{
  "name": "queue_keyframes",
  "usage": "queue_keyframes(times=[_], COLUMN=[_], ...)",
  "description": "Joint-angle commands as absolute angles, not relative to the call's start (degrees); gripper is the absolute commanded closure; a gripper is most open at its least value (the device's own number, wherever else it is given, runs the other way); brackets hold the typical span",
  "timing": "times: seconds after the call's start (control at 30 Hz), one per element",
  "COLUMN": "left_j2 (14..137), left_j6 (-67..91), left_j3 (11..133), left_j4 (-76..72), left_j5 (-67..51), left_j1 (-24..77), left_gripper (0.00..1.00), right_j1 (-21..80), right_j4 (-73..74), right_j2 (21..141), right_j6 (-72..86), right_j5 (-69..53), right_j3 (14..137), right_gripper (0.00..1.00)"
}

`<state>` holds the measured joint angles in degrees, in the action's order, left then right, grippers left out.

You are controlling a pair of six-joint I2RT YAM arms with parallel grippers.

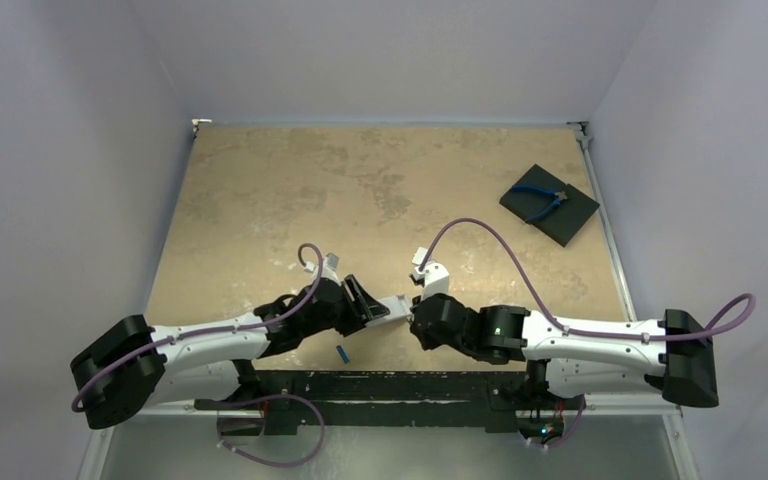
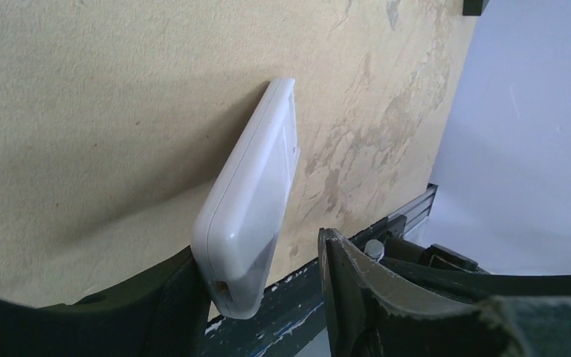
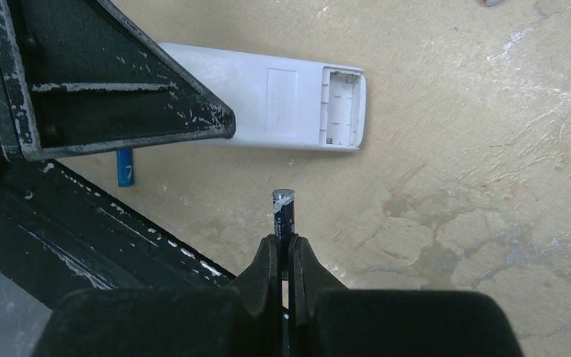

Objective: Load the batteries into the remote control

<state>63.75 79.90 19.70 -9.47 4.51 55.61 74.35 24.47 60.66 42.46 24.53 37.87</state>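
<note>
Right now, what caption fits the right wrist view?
Right hand pinches a dark battery beside the white remote, compartment open.

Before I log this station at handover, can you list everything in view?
remote control: one, white, between the two hands, back up, battery bay uncovered
blue battery: one, bright blue, on the table near its front edge
dark battery: one, grey-black, sticking out of the right hand
pad: one, black, far right of the table
pliers: one pair, blue handles, on the pad
table: one, mottled tan, under everything
left hand: one, black, open, at the remote control's end
right hand: one, black, shut on the dark battery
</note>
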Motion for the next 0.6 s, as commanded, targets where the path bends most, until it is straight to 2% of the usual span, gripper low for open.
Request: queue_keyframes(times=[0.0, 0.57], left_j2=[62.14, 56.32], left_j6=[78.82, 78.29], left_j3=[22.40, 23.81], left_j4=[-4.78, 6.46], left_j5=[6.70, 7.84], left_j1=[57.33, 63.36], left_gripper=[0.49, 0.49], right_j1=[74.63, 74.62], right_j4=[24.13, 27.50], right_j2=[59.51, 60.98], right_j6=[43.33, 42.09], right_j5=[25.49, 26.25], right_j3=[37.52, 40.16], right_gripper=[1.00, 1.00])
